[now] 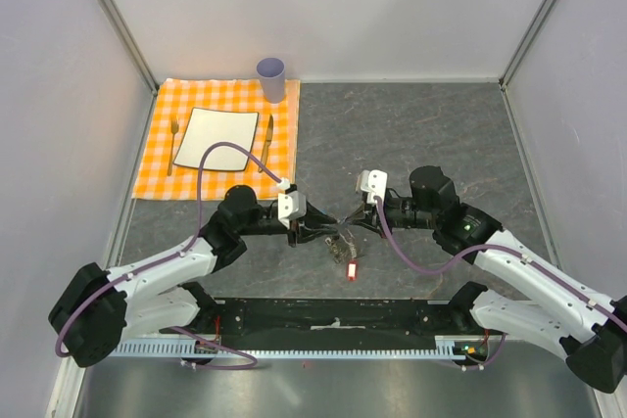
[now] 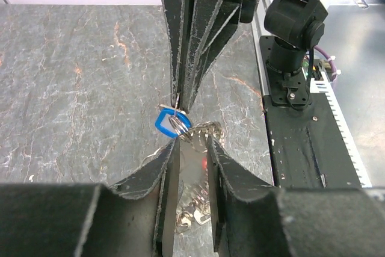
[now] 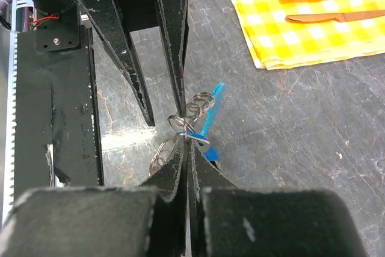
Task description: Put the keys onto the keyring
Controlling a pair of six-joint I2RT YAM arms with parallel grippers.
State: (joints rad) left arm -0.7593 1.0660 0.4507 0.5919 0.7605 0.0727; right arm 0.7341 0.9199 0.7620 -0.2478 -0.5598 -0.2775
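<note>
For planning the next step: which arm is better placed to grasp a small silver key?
Left, probably: the left gripper is open, with the small silver keys between its jaws. The right gripper is shut on the silver metal keyring with the cyan clasp.

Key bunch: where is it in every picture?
Top external: key bunch in the middle, just above the black base plate.
Left wrist: key bunch in the middle; base plate at right.
Right wrist: key bunch in the middle; base plate at left.
Shared landmark: the black base plate.
</note>
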